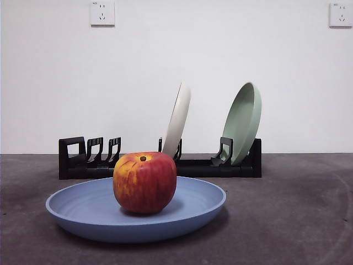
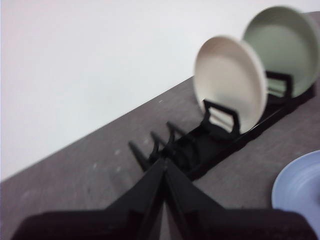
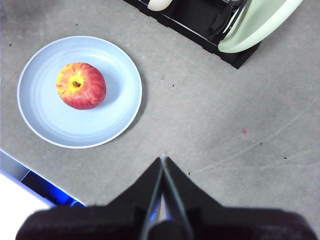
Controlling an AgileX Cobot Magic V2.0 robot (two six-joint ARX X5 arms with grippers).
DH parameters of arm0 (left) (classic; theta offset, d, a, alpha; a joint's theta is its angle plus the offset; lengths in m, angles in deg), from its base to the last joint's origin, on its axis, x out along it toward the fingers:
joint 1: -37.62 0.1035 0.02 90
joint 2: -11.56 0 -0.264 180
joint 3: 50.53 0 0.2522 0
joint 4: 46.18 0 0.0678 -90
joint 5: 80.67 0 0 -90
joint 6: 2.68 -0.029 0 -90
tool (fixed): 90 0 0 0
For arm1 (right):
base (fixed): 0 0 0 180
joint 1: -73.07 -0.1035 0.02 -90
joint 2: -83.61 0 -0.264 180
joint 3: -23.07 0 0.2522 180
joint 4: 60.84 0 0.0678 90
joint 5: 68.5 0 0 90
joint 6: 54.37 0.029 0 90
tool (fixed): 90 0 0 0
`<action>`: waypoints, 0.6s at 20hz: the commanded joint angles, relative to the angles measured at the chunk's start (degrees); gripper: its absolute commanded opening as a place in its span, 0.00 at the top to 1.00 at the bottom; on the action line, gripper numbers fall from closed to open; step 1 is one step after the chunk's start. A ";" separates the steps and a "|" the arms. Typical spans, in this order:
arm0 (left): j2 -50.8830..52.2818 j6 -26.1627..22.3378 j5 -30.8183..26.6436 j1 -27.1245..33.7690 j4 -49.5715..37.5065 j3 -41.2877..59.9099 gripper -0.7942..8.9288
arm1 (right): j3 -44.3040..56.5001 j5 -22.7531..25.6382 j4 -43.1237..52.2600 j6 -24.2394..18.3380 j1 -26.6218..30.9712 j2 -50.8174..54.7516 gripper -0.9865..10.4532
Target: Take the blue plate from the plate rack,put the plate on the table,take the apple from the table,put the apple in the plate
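The apple (image 1: 144, 182) sits in the blue plate (image 1: 83, 207) on the worktop (image 1: 287, 210); both claws (image 3: 163, 162) pinched together, empty; apparently nothing remains.

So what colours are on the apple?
Red with yellow-orange streaks on the apple; the front view shows it best.

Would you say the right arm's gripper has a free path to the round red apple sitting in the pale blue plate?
Probably yes. The right gripper, jaws shut, hangs above bare table beside the blue plate; nothing stands between it and the apple, whose top is uncovered. The jaws would need opening first.
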 commanded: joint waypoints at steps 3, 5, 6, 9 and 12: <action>9.27 7.34 0.20 4.85 -4.85 13.11 0.92 | 0.00 0.02 0.20 -0.17 -0.07 -0.13 0.91; 12.46 10.23 -1.53 6.58 -4.90 16.70 0.92 | 0.00 0.02 0.20 -0.17 -0.07 -0.13 0.91; 13.86 11.08 -2.47 7.21 -4.87 18.12 0.92 | 0.00 0.02 0.20 -0.17 -0.07 -0.13 0.91; 17.86 12.04 -5.25 7.98 -4.72 21.27 0.92 | 0.00 0.02 0.20 -0.17 -0.07 -0.13 0.91; 21.38 12.04 -8.48 7.98 -2.12 21.55 0.92 | 0.00 0.02 0.20 -0.17 -0.07 -0.13 0.91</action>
